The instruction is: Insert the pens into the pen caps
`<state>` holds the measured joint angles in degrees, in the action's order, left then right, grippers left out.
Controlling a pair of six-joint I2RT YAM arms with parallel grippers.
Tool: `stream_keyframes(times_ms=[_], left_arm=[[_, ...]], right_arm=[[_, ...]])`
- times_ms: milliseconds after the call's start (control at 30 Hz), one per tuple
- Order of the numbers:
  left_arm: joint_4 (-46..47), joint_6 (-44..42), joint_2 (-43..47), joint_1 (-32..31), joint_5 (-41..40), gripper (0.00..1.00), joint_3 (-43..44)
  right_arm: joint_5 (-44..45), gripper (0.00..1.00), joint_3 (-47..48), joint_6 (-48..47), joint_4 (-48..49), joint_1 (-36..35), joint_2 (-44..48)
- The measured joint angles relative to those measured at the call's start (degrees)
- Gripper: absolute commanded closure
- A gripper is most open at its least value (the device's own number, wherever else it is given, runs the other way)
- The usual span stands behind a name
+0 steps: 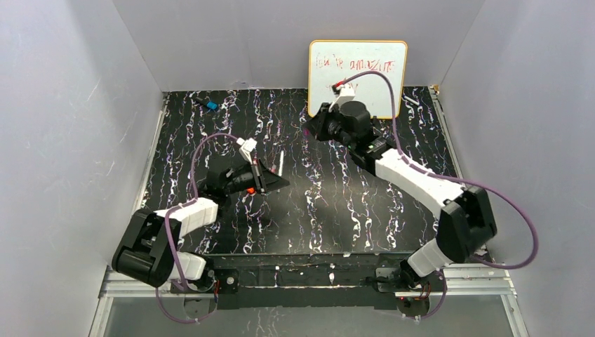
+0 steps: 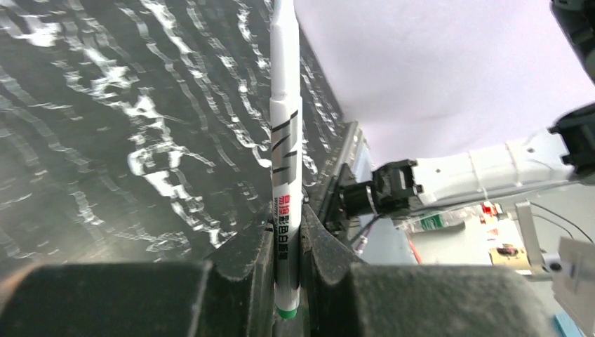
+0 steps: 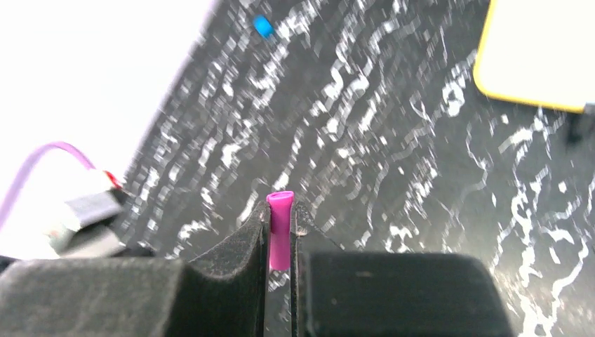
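We find the left gripper (image 2: 288,226) clenched on a slim pale white-grey plastic marker pen (image 2: 285,126). Its two black fingers (image 2: 245,256) press the barrel from both sides close to the green rear end. The rest of the barrel, marked with black stripes and red and black print, runs straight out past the fingertips above the black white-veined marbled tabletop (image 2: 105,140). We find the right gripper (image 3: 281,214) grasping a small stubby magenta plastic cap (image 3: 280,235) between its own black fingers (image 3: 235,246). The cap lies along the fingers, and its open, slightly flared end projects just past the fingertips. Ahead of the right fingertips and off to their right is a white whiteboard with a yellow-orange frame (image 3: 533,56). Far ahead and slightly to their left, a small blue object (image 3: 263,26) lies on the tabletop. In the top view the two sets of fingertips are apart, so the pen and the cap do not touch.
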<state>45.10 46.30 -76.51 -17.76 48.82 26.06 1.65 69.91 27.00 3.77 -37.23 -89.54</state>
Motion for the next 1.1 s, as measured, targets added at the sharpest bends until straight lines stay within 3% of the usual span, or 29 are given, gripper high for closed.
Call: stream_keyframes(times_ms=[167, 367, 1100], left_arm=[[10.7, 6.6, 0.0, -6.9, -2.4, 1.00, -0.5], [18.6, 10.8, -1.8, -9.8, -4.6, 1.00, -0.4], [21.7, 12.9, -2.6, -9.9, -6.3, 1.00, 0.2]], right_arm=[[-2.2, 0.99, -3.1, 3.8, 10.1, 0.0, 5.5], [-5.3, 0.99, -3.3, 6.1, 11.7, 0.0, 5.6], [-6.4, 0.99, -5.1, 7.5, 11.0, -5.6, 7.5]])
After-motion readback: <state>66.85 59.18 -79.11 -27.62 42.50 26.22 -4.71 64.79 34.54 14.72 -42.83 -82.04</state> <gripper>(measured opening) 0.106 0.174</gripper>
